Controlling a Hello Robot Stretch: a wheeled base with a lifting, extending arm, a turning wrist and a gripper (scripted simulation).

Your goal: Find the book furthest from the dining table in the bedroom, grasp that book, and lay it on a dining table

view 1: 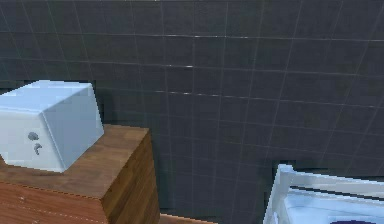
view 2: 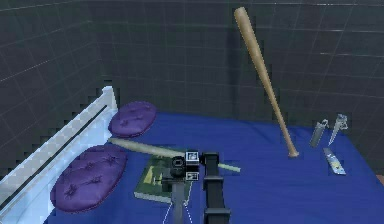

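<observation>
One book [view 2: 152,185] lies on the bed [view 2: 260,150] at my fingers [view 2: 176,180]; I cannot tell their spread or grip. Lifting and carrying it to the dining surface remain.

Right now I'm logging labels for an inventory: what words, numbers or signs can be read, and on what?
Book on the bed: cover print too small to read.
White box on the wooden cabinet: dark marks, no legible text.
White squares on the arm: black patterns, not words.
Nothing readable anywhere.
</observation>
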